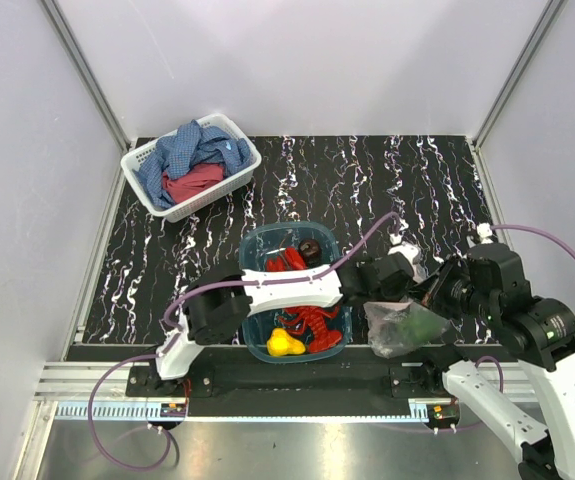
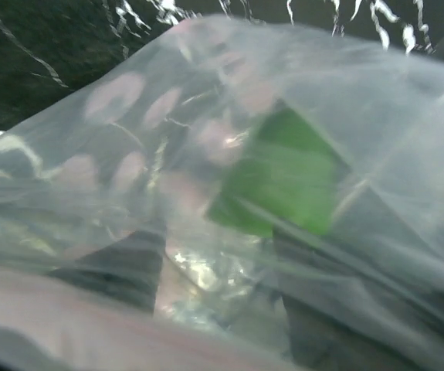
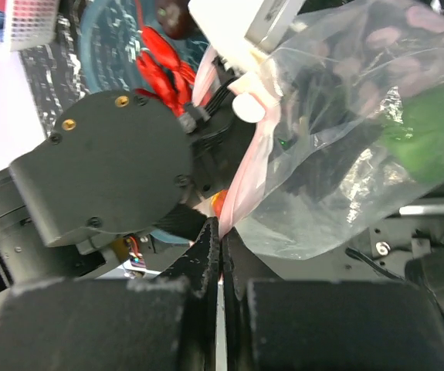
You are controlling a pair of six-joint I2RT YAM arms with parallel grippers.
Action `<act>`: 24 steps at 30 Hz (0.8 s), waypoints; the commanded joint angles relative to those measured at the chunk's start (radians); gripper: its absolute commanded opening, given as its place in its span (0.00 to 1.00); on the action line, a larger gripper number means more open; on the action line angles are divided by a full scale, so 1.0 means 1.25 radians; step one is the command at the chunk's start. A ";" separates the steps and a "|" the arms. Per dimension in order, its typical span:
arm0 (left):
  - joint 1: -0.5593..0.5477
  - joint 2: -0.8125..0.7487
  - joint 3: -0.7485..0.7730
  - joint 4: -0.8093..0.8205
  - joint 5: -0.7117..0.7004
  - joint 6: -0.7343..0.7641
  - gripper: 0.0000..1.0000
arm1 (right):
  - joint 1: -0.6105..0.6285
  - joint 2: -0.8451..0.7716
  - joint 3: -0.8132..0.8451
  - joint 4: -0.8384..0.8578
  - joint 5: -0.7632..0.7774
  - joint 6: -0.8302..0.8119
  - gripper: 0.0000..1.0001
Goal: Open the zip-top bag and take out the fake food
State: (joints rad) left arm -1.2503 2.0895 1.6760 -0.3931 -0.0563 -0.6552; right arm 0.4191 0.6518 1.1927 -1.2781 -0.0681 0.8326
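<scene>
Lower centre: right pincer point(image 3: 220, 232) clamps zip strip point(image 3: 241, 185) of zip-top bag point(image 3: 337, 154), anchoring mouth; left pincer point(image 2: 218, 247) spread wide inside, likely reaching green pepper point(image 2: 283, 182).

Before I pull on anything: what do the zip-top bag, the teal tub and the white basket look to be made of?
The zip-top bag: thin clear plastic film, glossy; it creases, glints and shows the green toy through. The teal tub: likely rigid plastic, translucent with a smooth rim. The white basket: probably moulded plastic, matte, with latticed walls.
</scene>
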 commanded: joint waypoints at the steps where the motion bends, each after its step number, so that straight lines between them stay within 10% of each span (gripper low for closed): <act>1: -0.002 0.055 0.052 0.022 -0.011 0.003 0.67 | 0.003 -0.027 0.007 -0.023 0.003 0.026 0.00; 16: 0.038 -0.096 0.036 -0.036 -0.058 0.046 0.73 | 0.003 0.028 -0.036 0.199 -0.127 -0.033 0.00; 24: 0.070 -0.118 0.041 -0.086 -0.041 0.027 0.59 | 0.003 0.089 0.024 0.251 -0.115 -0.023 0.00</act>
State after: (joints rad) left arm -1.1500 1.9686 1.6955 -0.4812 -0.0921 -0.6224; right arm 0.4191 0.8051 1.1896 -1.0389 -0.2031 0.8036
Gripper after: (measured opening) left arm 0.657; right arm 0.009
